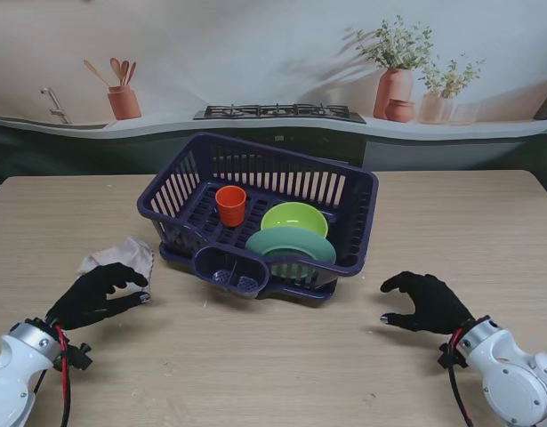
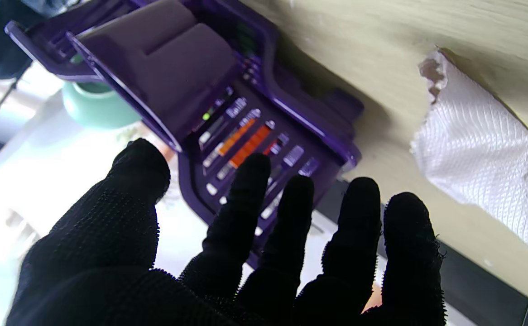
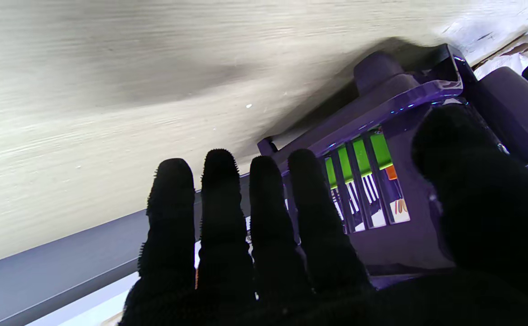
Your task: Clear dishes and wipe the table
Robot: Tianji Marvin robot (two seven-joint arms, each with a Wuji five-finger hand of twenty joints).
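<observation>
Rack (image 1: 357, 200) runs left-right; both hands, left hand (image 1: 100, 296) and right hand (image 1: 426, 302), spread, holding nothing.

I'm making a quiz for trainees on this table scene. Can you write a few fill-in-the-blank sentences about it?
1. The orange cup stands inside the purple ____.
2. The paper towel lies by the ____ robot hand.
3. The right robot hand holds ____.
4. The teal plate leans in front of the ____ bowl.

Missing words: rack; left; nothing; green
</observation>
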